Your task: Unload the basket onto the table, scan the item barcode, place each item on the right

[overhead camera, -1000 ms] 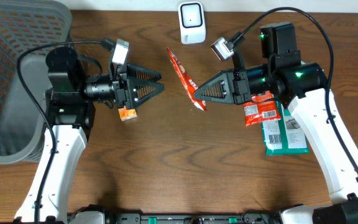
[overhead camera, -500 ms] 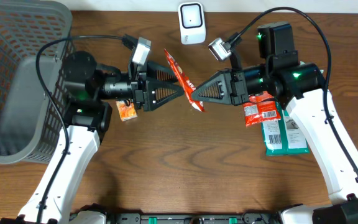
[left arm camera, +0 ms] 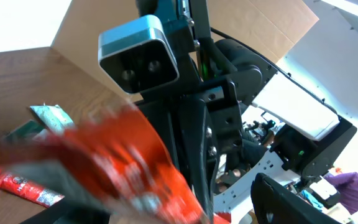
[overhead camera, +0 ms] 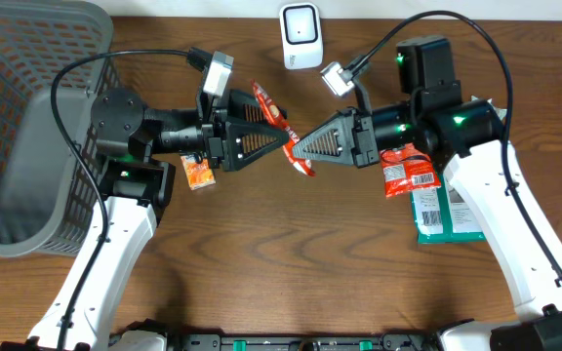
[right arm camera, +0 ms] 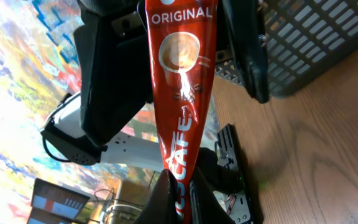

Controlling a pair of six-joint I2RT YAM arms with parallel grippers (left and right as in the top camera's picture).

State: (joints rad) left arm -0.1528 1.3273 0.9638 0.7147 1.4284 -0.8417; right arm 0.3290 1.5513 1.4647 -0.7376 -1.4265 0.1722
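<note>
The coffee sachet hangs in the air above the table's middle, just in front of the white scanner. The right gripper is clamped tight on 1 narrow end, and the printed front faces its wrist camera. The left gripper stands with its jaws wide. Its 2 fingers flank the sachet's free length without visibly pressing it.

The 2 grippers meet almost tip to tip, so a small misjudged advance could knock them together or bend the thin pack. This looks like a handover. If the left closes off-centre, it may catch only an edge and twist the sachet. If the right lets go before that grip is firm, the pack likely falls to the table. A pull while both hold could crease or tear it.

No barcode on the sachet shows in any view, and the left wrist view is blurred. The code may sit on the hidden back, and a closing finger could cover it, or it could end up turned away from the scanner.
</note>
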